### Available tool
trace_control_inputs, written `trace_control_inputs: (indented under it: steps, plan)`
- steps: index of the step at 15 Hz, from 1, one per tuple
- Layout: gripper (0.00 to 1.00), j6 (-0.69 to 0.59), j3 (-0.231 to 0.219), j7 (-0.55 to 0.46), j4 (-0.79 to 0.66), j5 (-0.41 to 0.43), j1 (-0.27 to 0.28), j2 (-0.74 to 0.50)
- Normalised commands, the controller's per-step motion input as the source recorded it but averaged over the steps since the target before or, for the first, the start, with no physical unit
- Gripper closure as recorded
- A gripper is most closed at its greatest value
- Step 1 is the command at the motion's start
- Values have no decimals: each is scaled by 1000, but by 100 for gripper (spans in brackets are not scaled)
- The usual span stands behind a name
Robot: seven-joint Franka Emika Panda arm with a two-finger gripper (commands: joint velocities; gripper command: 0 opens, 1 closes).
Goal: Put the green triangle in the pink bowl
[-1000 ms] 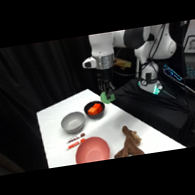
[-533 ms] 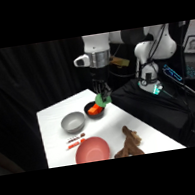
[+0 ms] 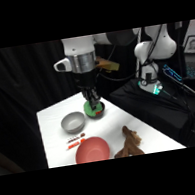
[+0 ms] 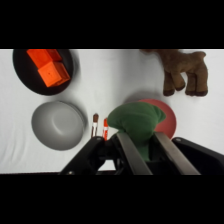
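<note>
The green triangle is pinched between my gripper's two fingers and hangs in the air. In the side view the gripper hangs over the black bowl, shut on the green triangle. The pink bowl stands at the table's near edge, in front of the gripper and lower in the picture. Seen from the wrist, the pink bowl lies right behind the green block, which covers most of it.
A black bowl holds orange blocks. A grey bowl sits beside it, also seen in the side view. Two small red-brown sticks lie between the grey and pink bowls. A brown lumpy figure lies right of the pink bowl.
The gripper has carried the green triangle from the table's back right toward the front left, and now hangs over the black bowl.
</note>
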Motion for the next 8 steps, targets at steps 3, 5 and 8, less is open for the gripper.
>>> trace_control_inputs:
  steps: [3,5,8]
  plan:
    - [93,-274,-2,-9,572,41,82,331]
    - [93,-204,-15,-11,511,35,78,318]
    - [93,-101,-31,-27,424,27,68,306]
